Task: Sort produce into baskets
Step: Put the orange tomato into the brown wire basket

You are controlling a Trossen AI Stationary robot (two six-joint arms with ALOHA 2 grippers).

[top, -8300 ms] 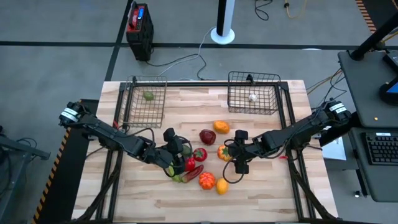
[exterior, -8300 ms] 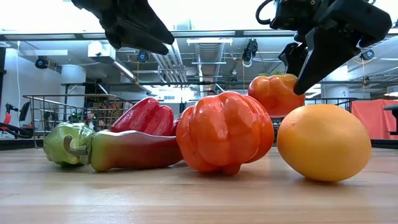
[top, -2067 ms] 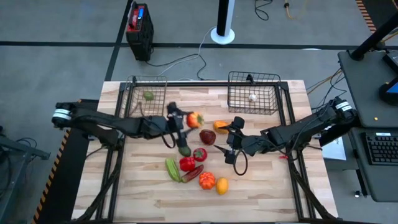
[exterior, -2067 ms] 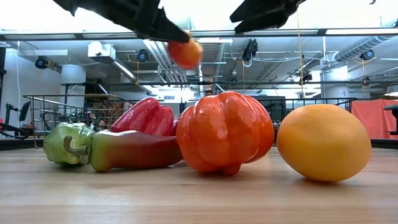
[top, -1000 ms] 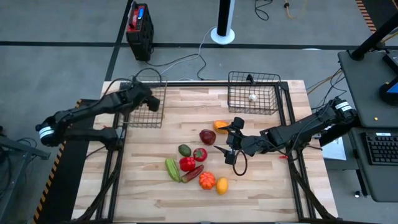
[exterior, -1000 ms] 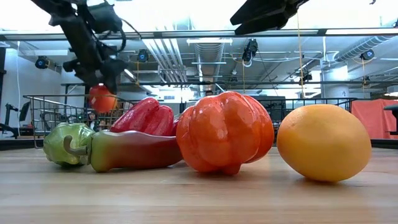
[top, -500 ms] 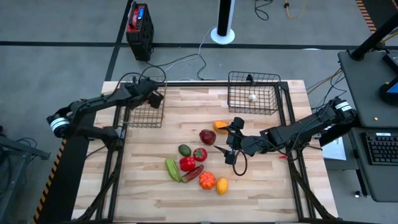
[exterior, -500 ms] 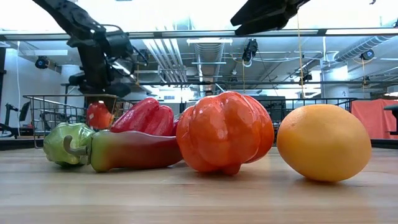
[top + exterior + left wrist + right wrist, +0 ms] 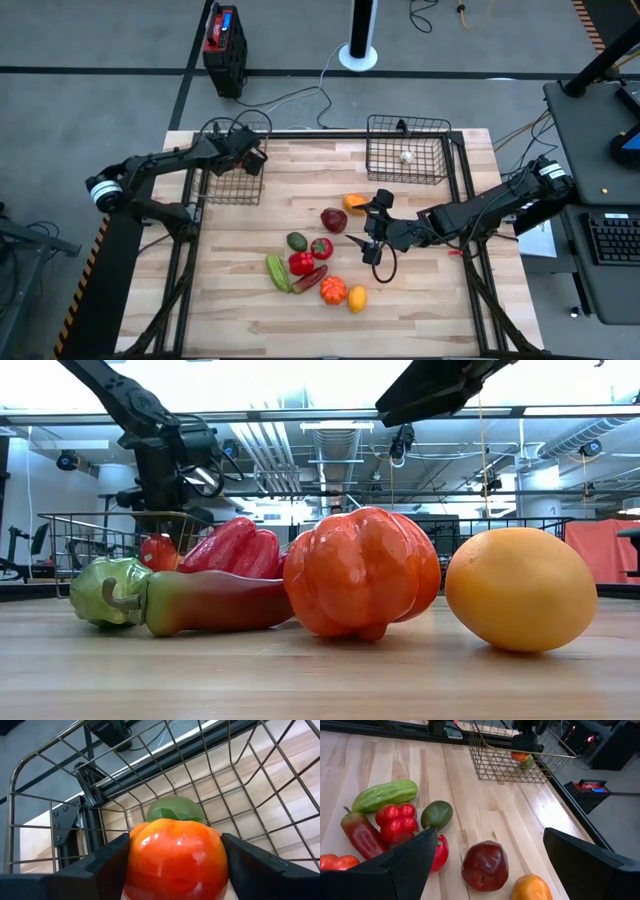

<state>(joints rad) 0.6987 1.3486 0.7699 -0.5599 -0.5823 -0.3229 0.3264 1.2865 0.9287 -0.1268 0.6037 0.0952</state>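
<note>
- The red-orange tomato [image 9: 176, 860] sits between the left gripper's [image 9: 250, 156] fingers, held low inside the left basket [image 9: 212, 180] — likely so it drops softly.
- A green fruit [image 9: 175, 809] already lies in that basket, just behind it.
- The right gripper [image 9: 372, 240] waits wide open and empty above the pile of produce [image 9: 315, 262] on the table [image 9: 420, 300] — ready for its turn.

Setting: a robotics laboratory or industrial test hall. The wooden counter [image 9: 420, 300] sits in a black metal frame on a grey concrete floor [image 9: 100, 40] marked with dark tape lines. Cables [image 9: 290, 97] run across the floor to a white post base [image 9: 358, 55]. Exposed ceiling ducts [image 9: 335, 445] and what appear to be ceiling-mounted cameras are visible overhead. A keyboard [image 9: 612, 238] sits on a side desk.
</note>
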